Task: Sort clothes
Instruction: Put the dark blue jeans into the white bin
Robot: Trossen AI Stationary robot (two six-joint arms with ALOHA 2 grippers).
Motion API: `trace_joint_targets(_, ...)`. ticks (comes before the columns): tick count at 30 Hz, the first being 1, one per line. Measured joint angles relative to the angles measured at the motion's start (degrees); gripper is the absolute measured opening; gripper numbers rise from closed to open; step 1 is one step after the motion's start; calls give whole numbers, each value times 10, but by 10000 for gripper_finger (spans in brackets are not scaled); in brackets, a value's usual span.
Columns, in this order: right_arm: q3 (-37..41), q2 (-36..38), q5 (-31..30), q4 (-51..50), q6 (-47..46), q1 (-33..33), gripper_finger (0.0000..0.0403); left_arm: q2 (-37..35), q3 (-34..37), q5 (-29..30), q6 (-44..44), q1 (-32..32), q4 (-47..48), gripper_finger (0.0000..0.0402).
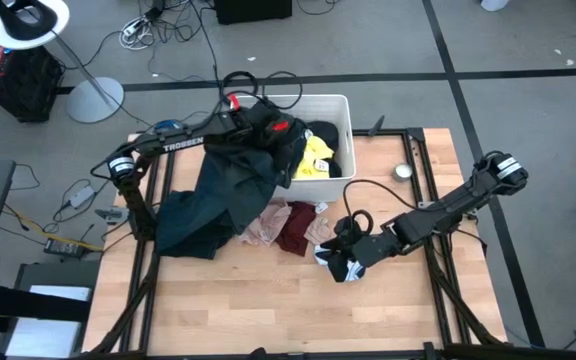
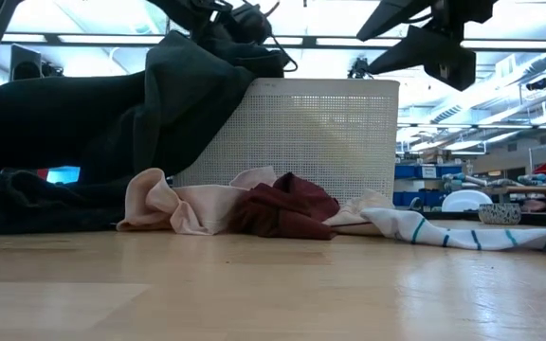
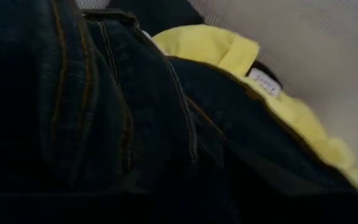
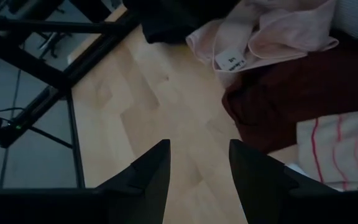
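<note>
1. I see dark navy jeans (image 1: 218, 195) with orange-brown stitching.
2. The shirt (image 1: 315, 160) is bright yellow.
3. Pale pink cloth (image 2: 173, 206), maroon cloth (image 2: 282, 208).
4. The white cloth (image 2: 463, 230) has teal stripes.
5. The bin (image 2: 320, 133) is white.

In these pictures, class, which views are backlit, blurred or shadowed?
Low view: bright ceiling lights silhouette the dark draped garment. Left wrist view: dark denim fills it, soft-focused, beside bright yellow fabric. Right wrist view: the right gripper is dark.

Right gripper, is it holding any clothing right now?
No, the right gripper is open, with only bare table between its fingers.
</note>
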State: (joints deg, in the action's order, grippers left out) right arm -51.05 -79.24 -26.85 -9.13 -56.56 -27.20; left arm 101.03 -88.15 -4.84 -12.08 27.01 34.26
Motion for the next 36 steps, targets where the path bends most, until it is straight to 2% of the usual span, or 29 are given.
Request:
trace_joint_targets(4,0,7,0,2,10,0,164,0,-51,-15,-33,0,64,163)
trace_joint_targets(10,0,20,0,0,23,0,164,0,-166,-21,13,-9,156,165)
trace_joint_targets(16,0,21,0,3,41,0,164,-1,-296,-11,34,-35,259,165)
trace_joint_targets(19,0,22,0,4,45,0,164,-22,-324,16,46,-60,299,165)
trace_joint_targets(24,0,22,0,8,47,0,164,-80,-324,75,54,-107,349,164)
trace_joint_targets(28,0,22,0,24,47,0,164,-144,-295,130,39,-146,364,162)
trace_joint_targets(36,0,22,0,51,61,1,164,-293,-150,191,-76,-225,373,161)
